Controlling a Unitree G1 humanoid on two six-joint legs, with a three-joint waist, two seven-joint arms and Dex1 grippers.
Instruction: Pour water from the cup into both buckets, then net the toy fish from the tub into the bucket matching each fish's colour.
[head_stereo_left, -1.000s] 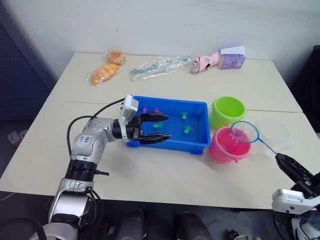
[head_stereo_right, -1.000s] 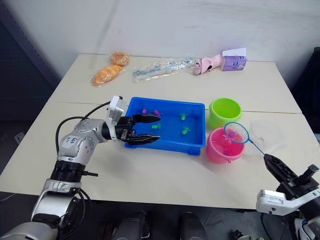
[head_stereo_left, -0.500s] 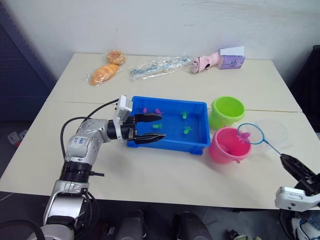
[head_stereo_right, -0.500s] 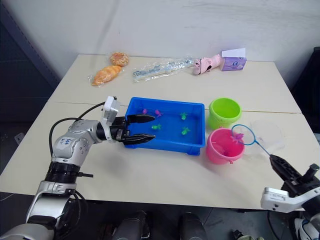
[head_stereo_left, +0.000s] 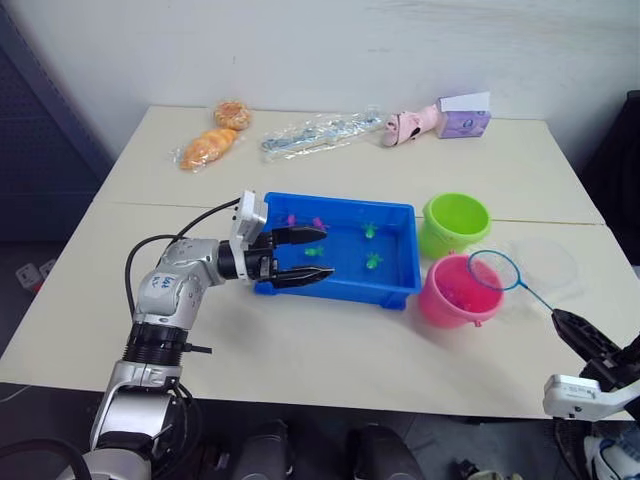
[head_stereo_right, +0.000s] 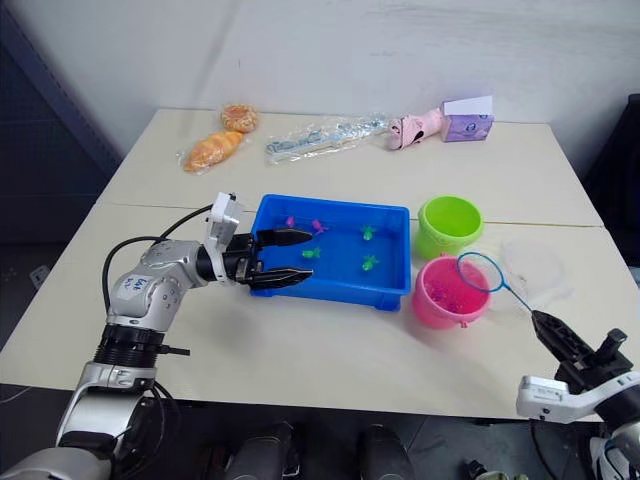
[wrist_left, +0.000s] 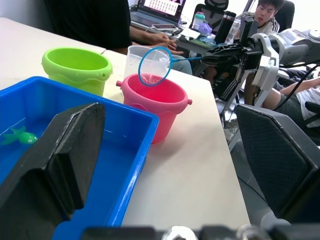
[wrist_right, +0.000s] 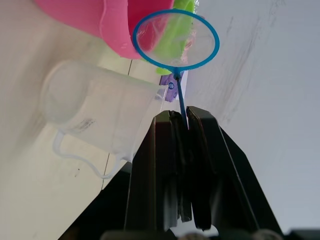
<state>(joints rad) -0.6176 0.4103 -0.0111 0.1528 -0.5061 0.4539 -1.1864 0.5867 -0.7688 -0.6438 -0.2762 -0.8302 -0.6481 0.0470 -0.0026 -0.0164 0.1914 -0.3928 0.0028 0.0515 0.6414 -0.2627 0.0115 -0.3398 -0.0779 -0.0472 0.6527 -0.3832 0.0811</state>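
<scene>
Right gripper: fingers pinched together on the thin handle of the net, low at the table's right front corner.
Net: hoop held tilted over the right rim of the pink bucket. A second ago it sat slightly higher over the bucket's mouth; half a second ago it had swung out to the right with a pink fish in the mesh. Now it is back at the rim and the mesh looks bare.
Pink bucket: standing just beside the tub's right front corner, small pink shapes inside it; too small to count.
Green bucket: behind the pink one, close beside it, upright; unchanged.
Cup: clear, on the table to the right of the pink bucket, behind the net's handle; same spot as before.
Tub: blue, mid-table, holding water. Two green fish toward its right half, another green one near the centre, two pink fish near the back wall.
Left gripper: fingers spread apart, holding nothing, reaching in over the tub's left end. It has drawn back slightly since a second ago, hardly moved in the last half second.
Back of table: bread in wrappers, a clear plastic bag, a pink toy and a purple box; all where they were.
</scene>
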